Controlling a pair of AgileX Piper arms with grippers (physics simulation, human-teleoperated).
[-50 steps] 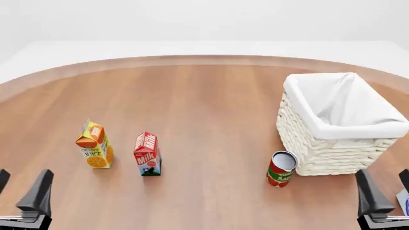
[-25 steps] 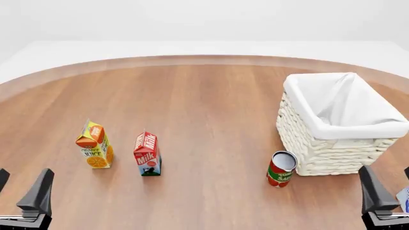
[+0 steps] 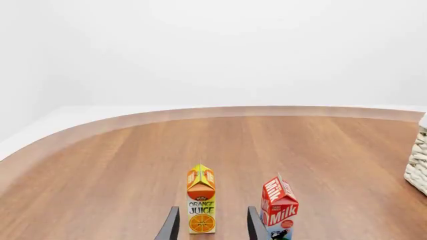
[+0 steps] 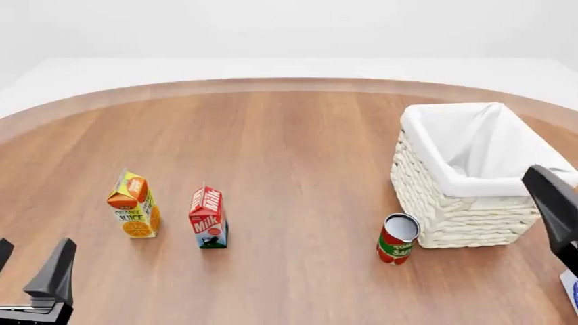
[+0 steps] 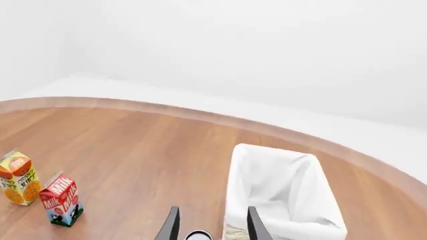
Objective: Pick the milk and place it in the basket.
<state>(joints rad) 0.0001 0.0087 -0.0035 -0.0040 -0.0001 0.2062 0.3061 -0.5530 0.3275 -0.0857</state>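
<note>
Dark fingers of my left gripper (image 4: pixel 27 267) sit at the near left corner of the table (image 4: pixel 289 149), spread apart with nothing between them; from the left wrist view the gap between the two tips frames the lower part of the juice carton (image 3: pixel 201 206). My right gripper (image 5: pixel 209 225) shows in the front view only as one dark finger at the right edge, in front of the basket's near right corner; its wrist view shows both fingers parted and empty.

Next out I note the tomato can (image 4: pixel 397 238), upright, just beside the near left corner of the basket (image 4: pixel 470 172); whether they touch I cannot tell. The milk (image 4: pixel 208 218) stands upright on the wood left of centre, well apart from the basket and clear of both grippers. The orange-yellow juice carton stands just to its left, upright, not touching it.

The whitish woven basket stands on the right, its white cloth liner folded over the rim. Beyond runs the table's curved far edge.
</note>
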